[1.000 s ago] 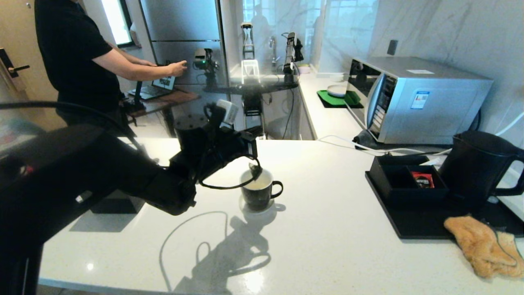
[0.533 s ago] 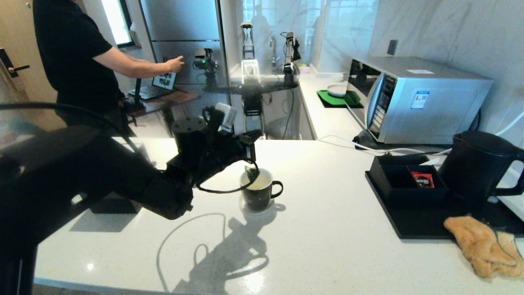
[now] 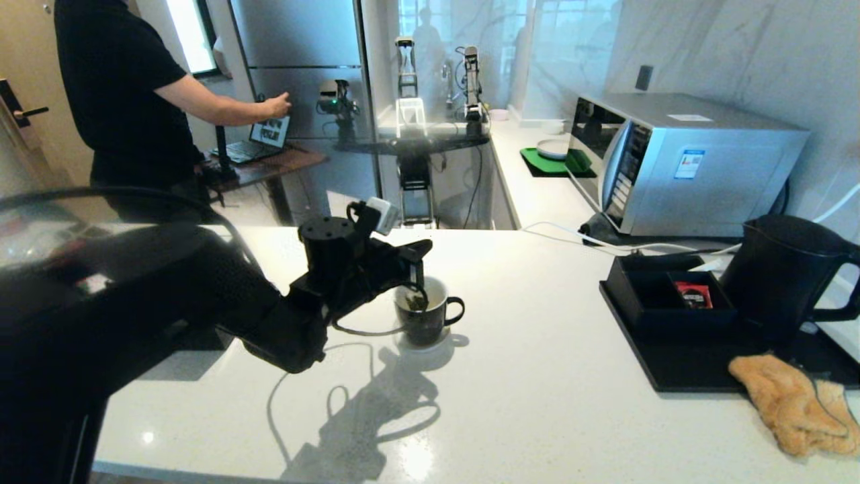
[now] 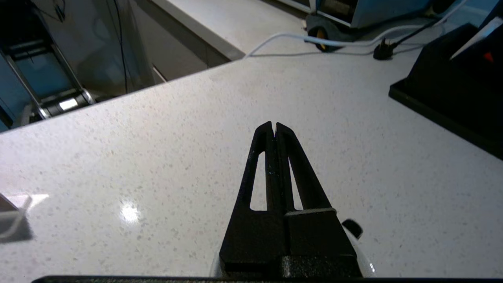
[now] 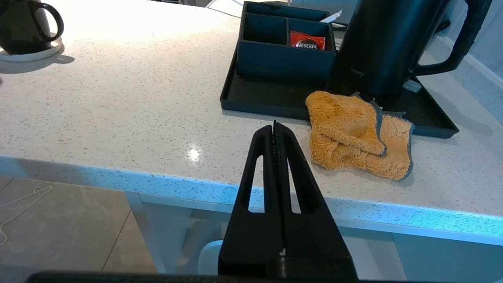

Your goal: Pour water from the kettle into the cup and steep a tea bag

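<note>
Left gripper [image 3: 421, 250] above the cup [image 3: 423, 312], fingers pressed together, tea bag [image 3: 416, 300] hanging below into the cup. Cup mid-counter [image 3: 537, 403]. Kettle [image 3: 783, 275] on black tray [image 3: 678, 373] at counter's right edge. Right gripper [image 5: 274, 127] closed, empty, at counter's near edge.

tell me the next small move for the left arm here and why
Probably lower the left pincer a little, so the tea bag sinks deeper. The pincer is shut above the cup and the bag hangs from it inside the cup's mouth. The kettle stands back on its tray, so pouring looks done. The right pincer is parked shut at the counter edge.
</note>
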Controlling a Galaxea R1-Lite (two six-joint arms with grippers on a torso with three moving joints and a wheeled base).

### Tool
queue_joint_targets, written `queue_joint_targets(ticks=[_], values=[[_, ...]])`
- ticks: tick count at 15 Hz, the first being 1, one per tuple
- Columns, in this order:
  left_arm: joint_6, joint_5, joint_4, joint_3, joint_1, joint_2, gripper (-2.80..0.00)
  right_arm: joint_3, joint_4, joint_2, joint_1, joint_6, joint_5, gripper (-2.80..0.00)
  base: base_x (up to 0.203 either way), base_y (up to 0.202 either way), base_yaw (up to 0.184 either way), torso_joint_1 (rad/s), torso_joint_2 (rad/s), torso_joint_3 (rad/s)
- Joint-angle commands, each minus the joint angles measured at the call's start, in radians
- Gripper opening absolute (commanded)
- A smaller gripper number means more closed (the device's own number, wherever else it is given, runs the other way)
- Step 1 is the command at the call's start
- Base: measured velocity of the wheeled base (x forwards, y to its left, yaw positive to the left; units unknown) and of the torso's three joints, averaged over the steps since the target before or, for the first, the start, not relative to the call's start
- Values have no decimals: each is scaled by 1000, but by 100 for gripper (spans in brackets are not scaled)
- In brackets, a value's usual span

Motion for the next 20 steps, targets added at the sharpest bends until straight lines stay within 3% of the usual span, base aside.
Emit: queue_joint_targets(ticks=[1, 10, 20], values=[[-1, -1, -8, 1, -3, 59, -280, 0, 0, 2, 0, -1, 0, -280, 0, 0, 0, 0, 0, 0], [-1, 12, -9, -8, -16, 87, -280, 0, 0, 2, 0, -1, 0, -280, 0, 0, 0, 0, 0, 0], [-7, 16, -6, -11, -13, -56, -280, 0, 0, 2, 0, -1, 0, -280, 0, 0, 0, 0, 0, 0]])
